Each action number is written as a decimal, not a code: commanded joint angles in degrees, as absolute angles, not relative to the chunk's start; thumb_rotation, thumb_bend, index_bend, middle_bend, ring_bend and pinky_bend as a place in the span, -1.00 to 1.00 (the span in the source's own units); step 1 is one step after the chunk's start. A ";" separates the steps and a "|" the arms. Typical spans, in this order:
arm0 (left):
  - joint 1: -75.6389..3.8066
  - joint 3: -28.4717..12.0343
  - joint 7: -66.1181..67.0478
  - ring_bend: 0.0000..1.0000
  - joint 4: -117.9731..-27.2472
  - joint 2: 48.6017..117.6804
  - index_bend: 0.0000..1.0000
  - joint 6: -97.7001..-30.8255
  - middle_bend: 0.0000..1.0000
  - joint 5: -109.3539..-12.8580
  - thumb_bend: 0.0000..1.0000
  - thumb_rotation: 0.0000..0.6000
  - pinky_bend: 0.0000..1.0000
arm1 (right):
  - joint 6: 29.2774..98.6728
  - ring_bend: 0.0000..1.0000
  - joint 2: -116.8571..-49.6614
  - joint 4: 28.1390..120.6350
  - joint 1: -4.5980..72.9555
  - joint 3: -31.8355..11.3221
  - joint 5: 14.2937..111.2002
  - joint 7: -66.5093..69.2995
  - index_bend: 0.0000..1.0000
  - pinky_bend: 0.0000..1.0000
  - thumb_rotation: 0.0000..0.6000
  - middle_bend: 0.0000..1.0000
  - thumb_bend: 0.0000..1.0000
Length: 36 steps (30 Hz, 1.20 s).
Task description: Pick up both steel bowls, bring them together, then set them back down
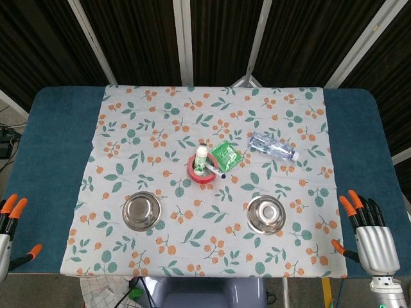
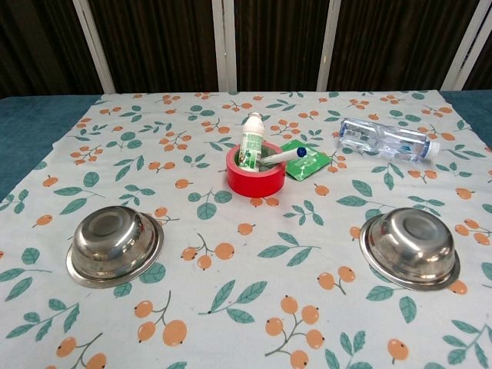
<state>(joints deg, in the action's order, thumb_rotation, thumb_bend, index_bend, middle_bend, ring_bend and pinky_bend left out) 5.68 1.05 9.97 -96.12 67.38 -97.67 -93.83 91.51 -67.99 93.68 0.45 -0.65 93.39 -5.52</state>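
We see two steel bowls on the worktop [image 1: 58,167], both upside down on the floral cloth [image 1: 212,115] with their flat bases facing up. The left bowl [image 1: 142,210] lies near the front left of the cloth, and the right bowl [image 1: 266,214] lies near the front right, well apart from it. In the chest view the left bowl [image 2: 114,244] and the right bowl [image 2: 410,247] sit at about the same depth, each with its rim flat on the cloth.

Our left robot hand [image 1: 9,221] shows only at the lower left edge of the head view, over the blue worktop and off the cloth. Its orange fingertips are spread and it holds nothing. Our right robot hand [image 1: 369,234] is at the lower right, also beside the cloth, with its fingers apart and empty. Neither hand touches a bowl (the chest view shows no hand at all).

Behind the bowls, near the middle of the cloth, stands a red tape roll [image 2: 255,180]. A small white bottle [image 2: 250,141] stands upright inside it, and a pen [image 2: 282,157] leans across its rim. A green packet [image 2: 306,160] lies just beside the roll on its right, under the pen's tip. Farther right, a clear water bottle [image 2: 387,140] lies on its side.
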 commanded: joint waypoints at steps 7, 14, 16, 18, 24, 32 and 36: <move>5.88 1.22 10.31 -1.00 -96.39 67.34 -0.81 -98.19 -1.00 -94.90 -1.00 1.00 -0.82 | 92.00 -0.88 -67.80 93.64 0.15 -0.52 93.85 -4.82 -0.76 -0.87 1.00 -1.00 -0.76; 5.59 0.93 10.30 -1.00 -94.17 68.57 -0.81 -99.76 -1.00 -97.71 -1.00 1.00 -0.77 | 91.93 -0.86 -68.35 94.20 0.27 -0.49 94.15 -2.03 -0.69 -0.92 1.00 -1.00 -0.76; 5.41 0.69 10.41 -1.00 -94.23 68.66 -0.81 -99.21 -1.00 -97.02 -1.00 1.00 -0.77 | 91.35 -0.86 -68.42 94.53 0.35 -0.28 93.90 -1.34 -0.69 -0.92 1.00 -1.00 -0.76; 5.17 0.33 10.26 -1.00 -94.62 68.64 -0.81 -98.70 -1.00 -96.27 -1.00 1.00 -0.77 | 90.40 -0.86 -68.32 95.22 0.57 0.02 93.71 -0.64 -0.69 -0.92 1.00 -1.00 -0.76; 4.91 -0.86 15.48 -1.00 -97.80 69.40 -0.82 -95.63 -1.00 -90.98 -1.00 1.00 -0.77 | 87.00 -0.86 -68.74 97.92 1.65 0.53 92.40 2.54 -0.66 -0.95 1.00 -1.00 -0.76; 0.88 -2.45 20.14 -1.00 -101.24 70.69 -0.85 -90.00 -1.00 -89.88 -1.00 1.00 -0.77 | 80.08 -0.86 -68.25 102.11 5.32 -1.64 87.46 -2.24 -0.66 -0.97 1.00 -1.00 -0.76; -1.97 -3.39 25.28 -1.00 -103.81 71.78 -0.85 -85.54 -1.00 -88.20 -1.00 1.00 -0.77 | 76.11 -0.86 -67.79 105.48 7.70 -3.06 84.08 -6.87 -0.66 -0.97 1.00 -1.00 -0.76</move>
<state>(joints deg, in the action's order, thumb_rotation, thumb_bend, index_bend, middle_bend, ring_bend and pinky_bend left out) -0.13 -2.62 22.56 -102.12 70.96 -88.10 -89.41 78.29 -68.10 103.55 6.14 -2.01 86.10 -4.43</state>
